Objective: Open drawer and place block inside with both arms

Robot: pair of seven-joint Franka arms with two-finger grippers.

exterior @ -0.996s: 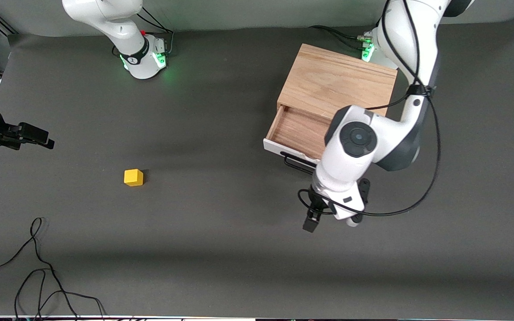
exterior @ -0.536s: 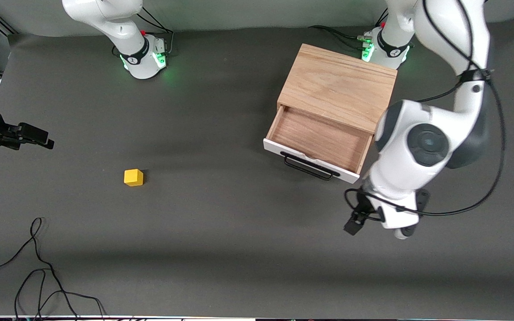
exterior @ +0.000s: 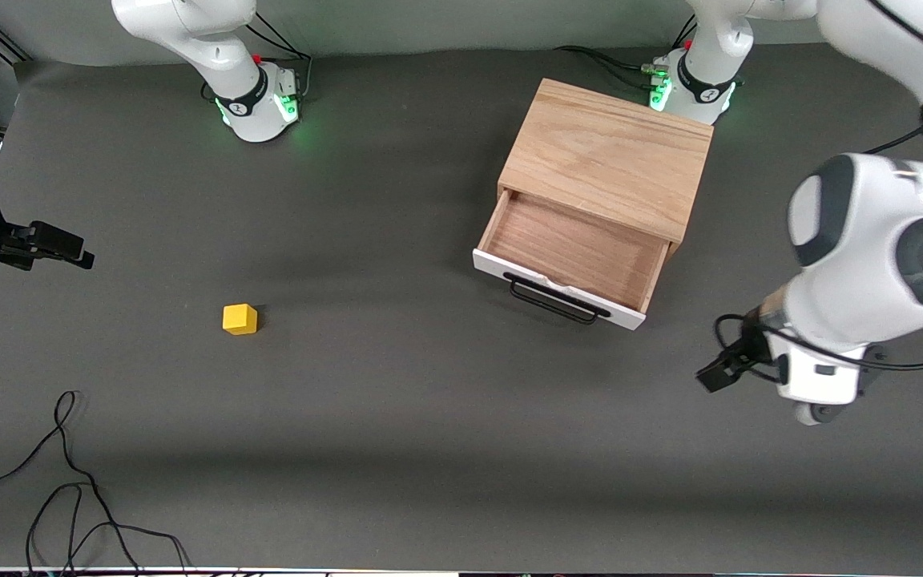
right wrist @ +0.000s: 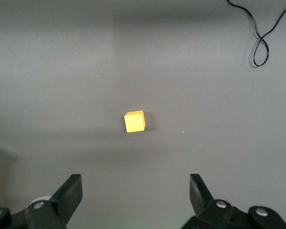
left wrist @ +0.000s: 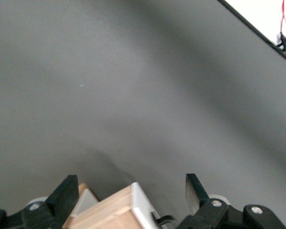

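Both grippers' fingers stand wide, empty. Left gripper [exterior: 716,375] has swung off the open drawer [exterior: 570,255] toward its bench end. Right gripper [exterior: 61,247] and block [exterior: 239,319] unchanged.

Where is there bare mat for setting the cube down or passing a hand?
Bare mat lies between the cube and the open drawer, and along the camera-side edge below both. It is tighter at the loose cable and around the left gripper beside the drawer's handle.

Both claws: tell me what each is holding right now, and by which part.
Nothing is held. The left claw hangs open over bare table near the open drawer; the right claw is open over bare table, away from the yellow block, which sits alone on the table.
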